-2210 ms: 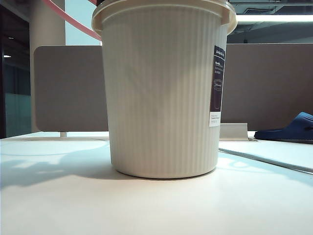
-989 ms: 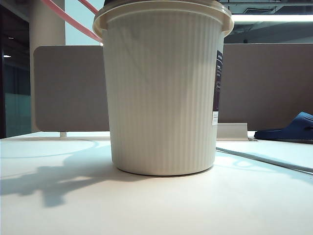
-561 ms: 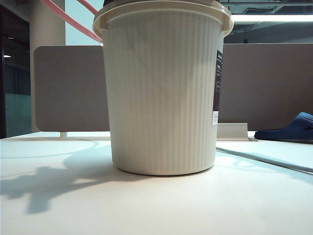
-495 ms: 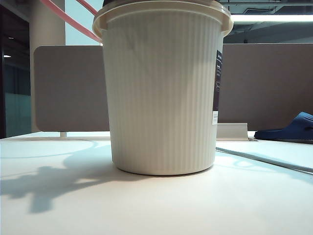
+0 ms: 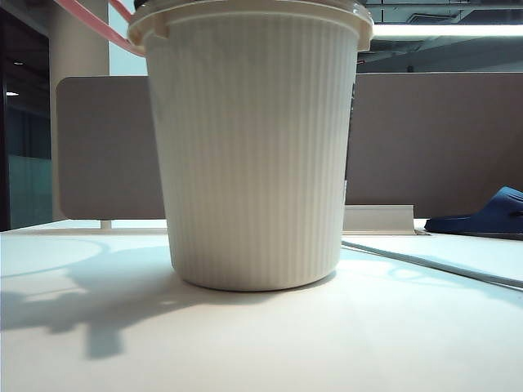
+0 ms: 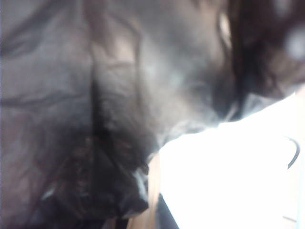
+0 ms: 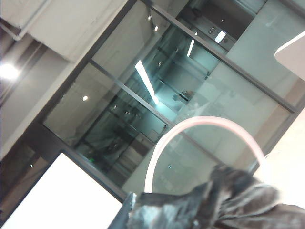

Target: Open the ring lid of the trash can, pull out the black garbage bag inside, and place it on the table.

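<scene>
The black garbage bag filled the left wrist view, inside the trash can on the table. The left gripper's own jaws were hidden, its state unclear. The right gripper, itself out of sight beside the raised ring lid, was shut. The bag wanted a firm pinch and a straight upward pull.

We see the trash can from table level, close, left wrist pressed against the black garbage bag, right wrist facing upward through the ring lid.

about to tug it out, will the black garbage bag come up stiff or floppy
Probably floppy: the black garbage bag shows soft crinkles and folds in the left wrist view. Likely light and thin, since it bunches into a loose crumple. Its glossy sheen suggests it may slip; neither tool is visible, so no grip can be judged.
</scene>
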Action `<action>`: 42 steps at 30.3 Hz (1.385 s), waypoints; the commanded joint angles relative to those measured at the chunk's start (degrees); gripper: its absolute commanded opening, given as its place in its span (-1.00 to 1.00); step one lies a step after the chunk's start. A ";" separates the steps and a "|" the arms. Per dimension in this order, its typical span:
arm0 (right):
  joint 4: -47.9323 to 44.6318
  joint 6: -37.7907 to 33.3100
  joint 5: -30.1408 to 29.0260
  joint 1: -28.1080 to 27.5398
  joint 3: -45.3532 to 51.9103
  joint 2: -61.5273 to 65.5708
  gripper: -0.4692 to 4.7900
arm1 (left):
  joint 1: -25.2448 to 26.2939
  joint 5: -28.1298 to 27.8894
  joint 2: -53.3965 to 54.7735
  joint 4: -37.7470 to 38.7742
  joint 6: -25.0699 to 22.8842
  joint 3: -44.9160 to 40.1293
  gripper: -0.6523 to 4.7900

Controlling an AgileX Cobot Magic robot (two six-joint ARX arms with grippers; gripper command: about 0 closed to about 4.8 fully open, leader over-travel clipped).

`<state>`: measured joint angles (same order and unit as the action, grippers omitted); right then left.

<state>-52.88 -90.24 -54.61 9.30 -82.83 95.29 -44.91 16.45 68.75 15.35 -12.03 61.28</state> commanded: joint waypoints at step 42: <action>2.91 -4.04 1.81 -1.40 -14.21 0.22 -0.83 | -4.26 -8.22 -1.62 18.40 2.64 17.88 -0.18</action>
<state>-48.51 -93.86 -53.56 7.92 -95.85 96.12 -49.10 8.49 67.42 34.13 -9.76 78.94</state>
